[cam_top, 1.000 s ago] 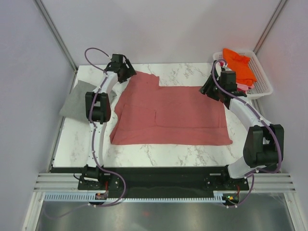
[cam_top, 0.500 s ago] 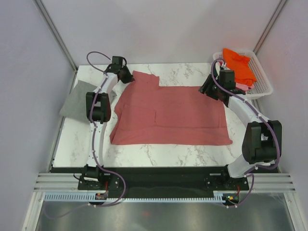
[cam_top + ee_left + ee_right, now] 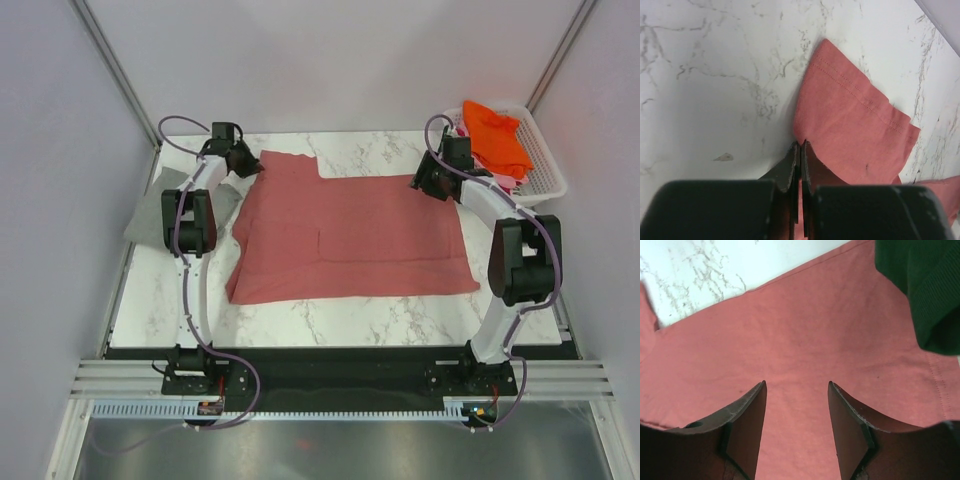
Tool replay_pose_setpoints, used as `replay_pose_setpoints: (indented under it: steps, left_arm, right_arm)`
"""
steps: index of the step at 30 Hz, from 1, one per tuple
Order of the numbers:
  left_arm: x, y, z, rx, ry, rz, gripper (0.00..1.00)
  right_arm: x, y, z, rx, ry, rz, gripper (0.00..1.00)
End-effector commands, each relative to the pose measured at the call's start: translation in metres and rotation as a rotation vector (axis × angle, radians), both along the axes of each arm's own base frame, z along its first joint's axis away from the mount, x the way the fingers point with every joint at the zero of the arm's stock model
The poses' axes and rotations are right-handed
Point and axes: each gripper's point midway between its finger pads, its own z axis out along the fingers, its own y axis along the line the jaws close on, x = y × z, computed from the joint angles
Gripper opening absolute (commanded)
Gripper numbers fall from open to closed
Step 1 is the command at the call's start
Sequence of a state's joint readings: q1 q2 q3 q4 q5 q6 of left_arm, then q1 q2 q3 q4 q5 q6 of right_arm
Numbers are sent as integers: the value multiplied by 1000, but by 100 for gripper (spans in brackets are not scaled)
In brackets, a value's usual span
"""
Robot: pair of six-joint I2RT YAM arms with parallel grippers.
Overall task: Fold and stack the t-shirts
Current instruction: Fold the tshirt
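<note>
A salmon-pink t-shirt (image 3: 350,230) lies spread flat across the marble table (image 3: 370,315). My left gripper (image 3: 248,165) is at the shirt's far-left corner, shut on the edge of the sleeve (image 3: 850,125). In the left wrist view, pink cloth shows pinched between the closed fingers of the left gripper (image 3: 800,143). My right gripper (image 3: 425,185) hovers low over the far-right corner. Seen from the right wrist, this gripper (image 3: 796,385) is open, with only the pink t-shirt (image 3: 790,335) below it. A folded grey t-shirt (image 3: 160,212) lies at the table's left edge.
A white slatted basket (image 3: 545,170) stands at the back right with an orange t-shirt (image 3: 497,135) on top. Dark green fabric (image 3: 927,290) hangs into the top right of the right wrist view. Bare marble (image 3: 705,100) lies left of the sleeve.
The left gripper closed on the sleeve corner and shifted left, pulling that edge with it. The right gripper moved slightly back and left, staying open.
</note>
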State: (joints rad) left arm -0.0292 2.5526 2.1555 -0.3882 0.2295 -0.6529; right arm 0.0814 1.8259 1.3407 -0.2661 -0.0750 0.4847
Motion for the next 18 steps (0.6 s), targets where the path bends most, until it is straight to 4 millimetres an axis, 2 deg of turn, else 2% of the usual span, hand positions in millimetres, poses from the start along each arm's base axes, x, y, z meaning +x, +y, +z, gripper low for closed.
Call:
replay_pose_setpoints:
  steps: [1, 6, 7, 9, 11, 14, 18]
  left_arm:
    - [-5, 22, 11, 40, -12, 41, 2]
    - [-8, 23, 5, 36, -16, 35, 2]
    - [-6, 39, 6, 30, -20, 57, 2]
    - [-5, 41, 4, 16, -22, 57, 2]
    - [-5, 41, 2, 1, -22, 53, 2]
    - [-5, 45, 3, 0, -25, 64, 2]
    - [-10, 54, 2, -14, -21, 96, 2]
  right_arm:
    - [21, -2, 7, -55, -30, -8, 60]
    - [39, -7, -8, -104, -11, -47, 62]
    - [44, -10, -4, -119, -25, -51, 63]
    - [49, -14, -12, -155, -12, -66, 64]
    - [56, -17, -11, -187, -16, -68, 64]
    - [63, -25, -23, -229, 8, -86, 65]
    - [71, -28, -28, -248, 11, -98, 64]
